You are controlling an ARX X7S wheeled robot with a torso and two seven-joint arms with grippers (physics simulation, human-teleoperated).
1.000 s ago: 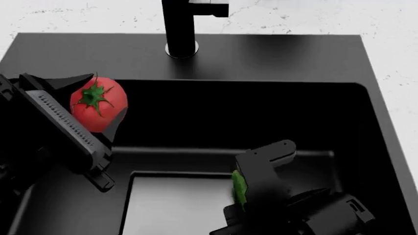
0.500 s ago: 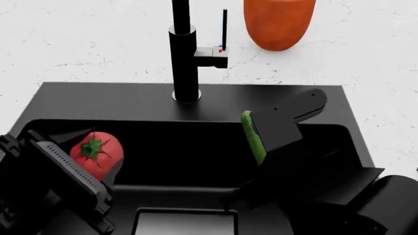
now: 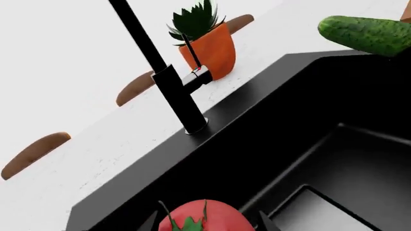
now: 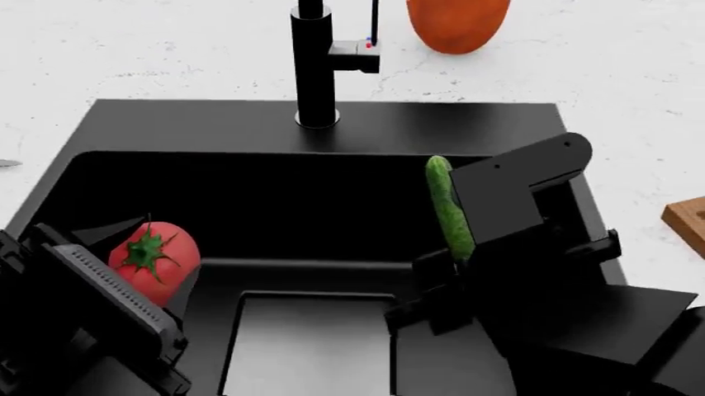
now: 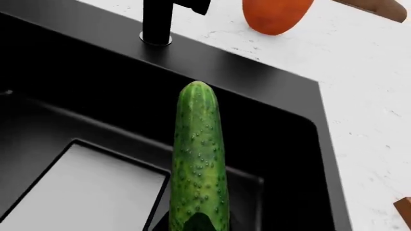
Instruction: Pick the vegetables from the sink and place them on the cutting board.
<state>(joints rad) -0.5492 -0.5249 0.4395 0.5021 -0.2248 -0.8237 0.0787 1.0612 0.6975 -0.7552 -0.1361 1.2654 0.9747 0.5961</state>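
No writing or brand marks can be read. The cucumber (image 4: 450,210) is clamped upright in the right gripper (image 4: 463,239), raised over the right part of the sink (image 4: 198,124). The tomato (image 4: 154,261) is gripped by the left gripper (image 4: 138,264) at the sink's left side. A corner of the cutting board (image 4: 688,221) is seen at the far right.

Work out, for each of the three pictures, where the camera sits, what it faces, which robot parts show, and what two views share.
Head view: on the robot's head, looking down into the sink; both arms show, left gripper on the tomato, right gripper on the cucumber.
Left wrist view: by the left gripper, facing the faucet and a potted plant; only finger tips beside the tomato show.
Right wrist view: by the right gripper, looking along the cucumber toward the sink's rim; little of the robot shows.
Shared: all three show the faucet and the cucumber.
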